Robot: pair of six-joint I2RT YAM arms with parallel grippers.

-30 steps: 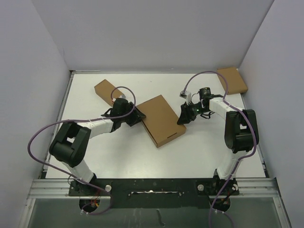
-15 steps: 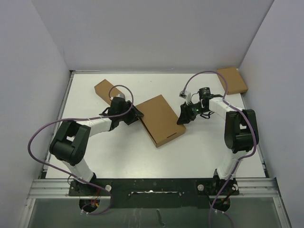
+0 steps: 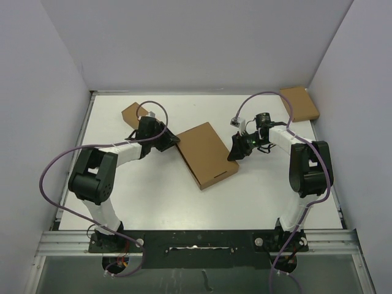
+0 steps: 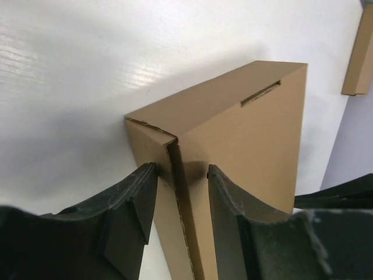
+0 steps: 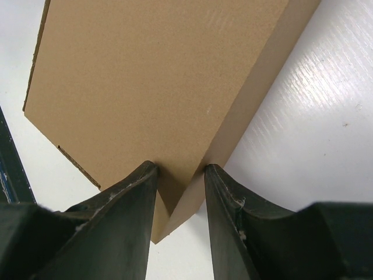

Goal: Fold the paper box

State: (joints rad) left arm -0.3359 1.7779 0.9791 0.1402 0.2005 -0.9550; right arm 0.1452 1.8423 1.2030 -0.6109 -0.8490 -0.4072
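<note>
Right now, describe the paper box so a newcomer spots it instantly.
On the white table, look between the left gripper and right gripper. The paper box is the largest brown cardboard piece, lying askew; smaller boxes sit far-left and far-right.

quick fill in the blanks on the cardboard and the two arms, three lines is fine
1. The big flat brown corrugated-cardboard paper box lies ___ the left tool and the right tool.
2. Besides it, ___ smaller brown cardboard boxes rest on the white table.
3. In the right wrist view, the right tool's fingers straddle one ___ of the paper box.

Missing words: between; two; corner
</note>
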